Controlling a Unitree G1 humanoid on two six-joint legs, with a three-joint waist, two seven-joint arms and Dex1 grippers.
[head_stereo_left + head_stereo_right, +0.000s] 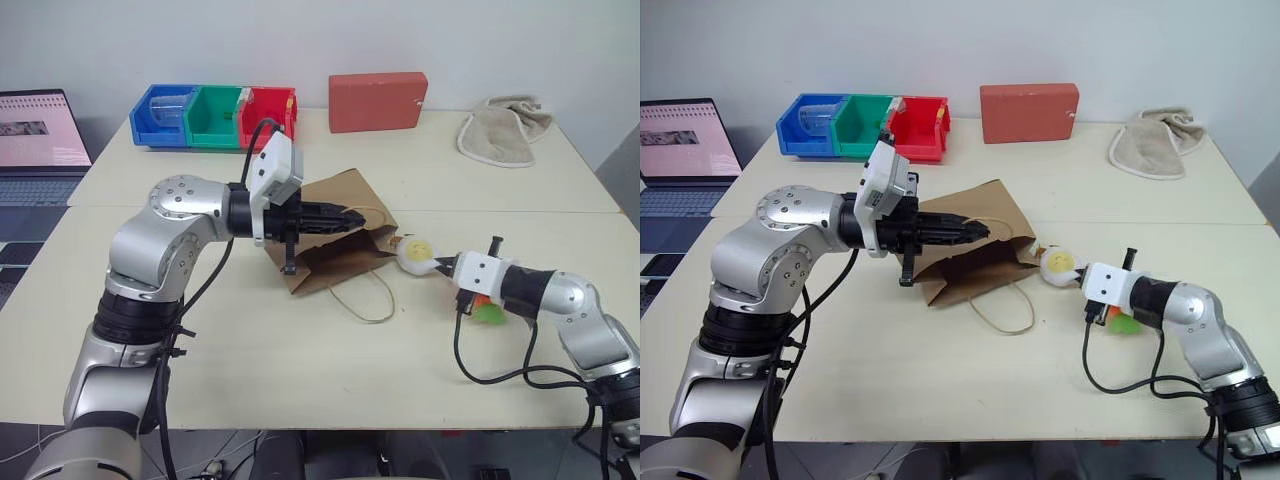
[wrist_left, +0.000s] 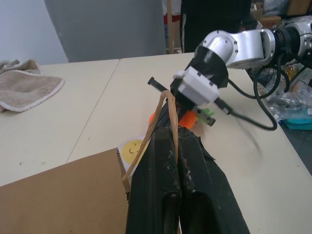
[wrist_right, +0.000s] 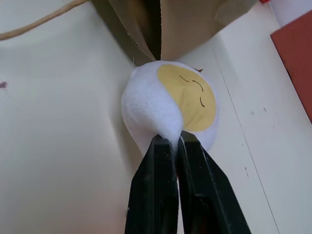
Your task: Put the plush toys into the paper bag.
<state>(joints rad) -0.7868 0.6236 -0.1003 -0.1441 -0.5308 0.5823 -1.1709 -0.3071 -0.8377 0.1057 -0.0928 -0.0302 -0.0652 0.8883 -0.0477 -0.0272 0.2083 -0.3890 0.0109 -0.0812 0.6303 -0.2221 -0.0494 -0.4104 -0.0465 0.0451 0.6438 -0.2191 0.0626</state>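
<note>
We find the right hand (image 3: 175,141) shut, pinching a fold of the white egg toy (image 3: 168,105) just beside the mouth of the paper bag (image 1: 335,245) on the bench (image 1: 250,350). The left hand (image 1: 975,230) is closed on a cord handle (image 2: 158,122), lifting the bag's mouth. The carrot toy (image 1: 487,308) lies beneath the right arm. We judge both toys light and soft, so a pinch of fabric suffices.

Both arms (image 1: 165,235) are built of rounded silver-grey shells with black rings at the joints (small dark screws dot the round caps). A white boxy block (image 1: 277,170) sits at each wrist, ahead of long black fingers (image 2: 195,190). Loose black cables (image 1: 500,375) loop alongside each forearm.
</note>
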